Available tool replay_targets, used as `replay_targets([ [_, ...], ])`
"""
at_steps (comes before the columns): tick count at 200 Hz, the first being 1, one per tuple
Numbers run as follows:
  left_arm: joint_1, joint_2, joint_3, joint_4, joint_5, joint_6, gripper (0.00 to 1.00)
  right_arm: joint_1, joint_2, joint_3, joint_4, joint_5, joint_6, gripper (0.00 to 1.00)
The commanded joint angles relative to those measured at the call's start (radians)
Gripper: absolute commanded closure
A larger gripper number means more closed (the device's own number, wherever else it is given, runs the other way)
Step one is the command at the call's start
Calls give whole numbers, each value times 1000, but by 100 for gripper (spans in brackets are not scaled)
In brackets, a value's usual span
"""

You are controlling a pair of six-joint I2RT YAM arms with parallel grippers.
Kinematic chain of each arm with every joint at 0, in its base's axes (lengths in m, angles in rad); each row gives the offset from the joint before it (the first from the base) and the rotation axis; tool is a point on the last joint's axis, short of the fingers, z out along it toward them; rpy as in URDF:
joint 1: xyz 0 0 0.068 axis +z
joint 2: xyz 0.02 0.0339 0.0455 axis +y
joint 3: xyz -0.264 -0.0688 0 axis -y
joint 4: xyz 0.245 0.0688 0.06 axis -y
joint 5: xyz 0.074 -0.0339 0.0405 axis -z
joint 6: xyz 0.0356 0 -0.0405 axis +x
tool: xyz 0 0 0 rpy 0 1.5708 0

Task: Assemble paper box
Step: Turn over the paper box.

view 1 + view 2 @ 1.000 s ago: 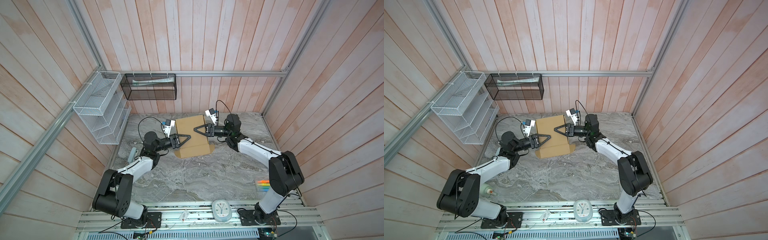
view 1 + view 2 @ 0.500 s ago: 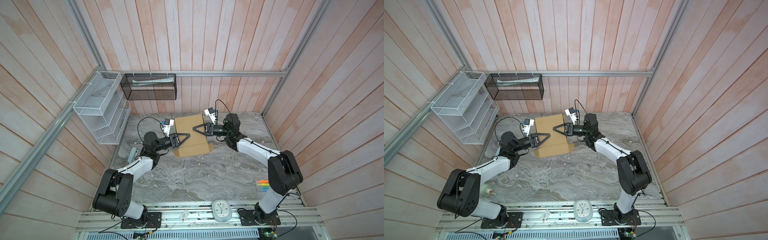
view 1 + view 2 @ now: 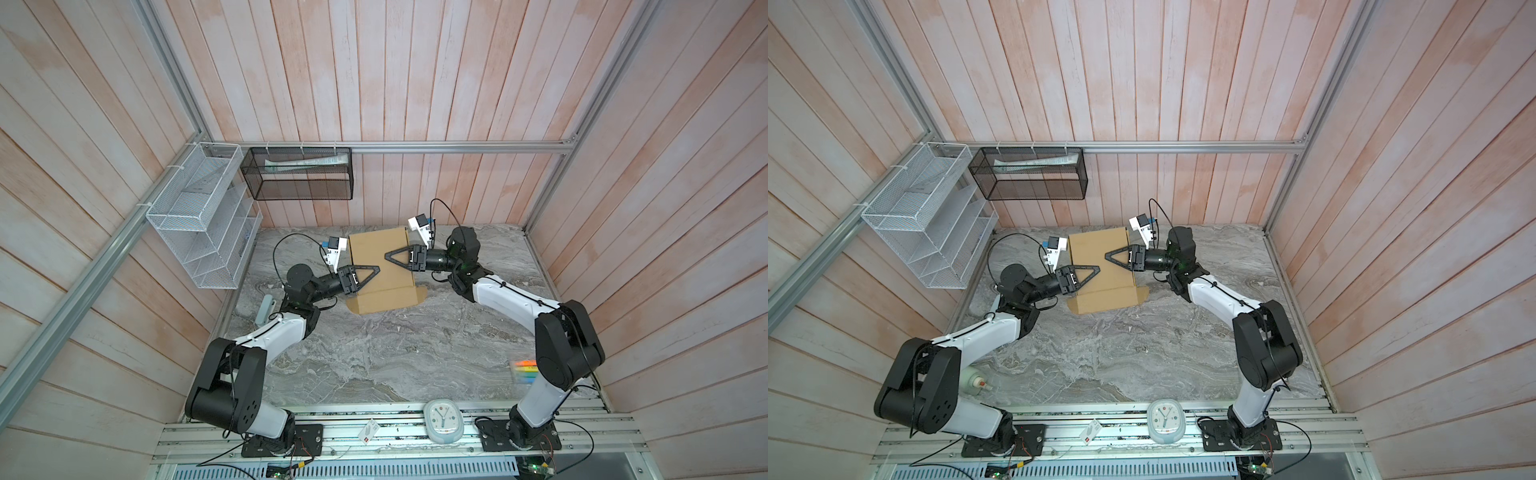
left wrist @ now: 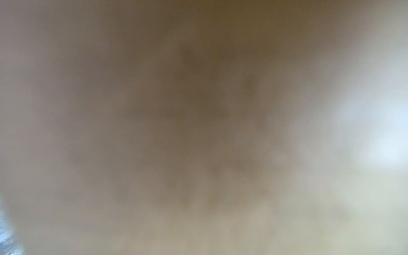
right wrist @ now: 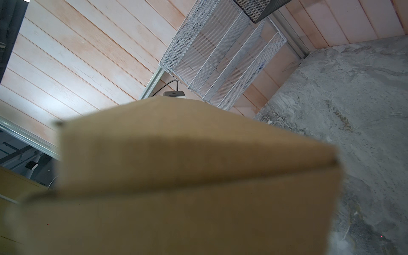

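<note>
Paper box [image 3: 380, 266]: at 12 o'clock held up well above the table [image 3: 395, 353], close to the back wall [image 3: 415, 187], front flap flat toward 6 o'clock. Over its top panel, left gripper [image 3: 376, 269] from 9 o'clock, right gripper [image 3: 387, 254] from 3 o'clock, close to each other; jaw state impossible to tell. Close the left on the box, open the right to let go, keeping the two apart. At 10 o'clock mesh rack [image 3: 199, 216], at 6 o'clock clock [image 3: 442, 422]: well apart, out of the way.
</note>
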Motion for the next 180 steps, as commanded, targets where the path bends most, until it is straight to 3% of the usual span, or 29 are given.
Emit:
replay_targets([
  [1,-2,-31,-13,110,56,-7,46,6,2,-26,-5,51,-6,35],
  [62,73,-91,-68,84,68,-24,47,-94,-84,-119,-34,75,-46,29],
  [123,162,-138,-72,-122,67,-44,48,-156,-185,-68,-450,260,-405,29],
  [180,224,-117,-35,-254,86,-119,48,-158,-245,-126,-468,408,-630,29],
])
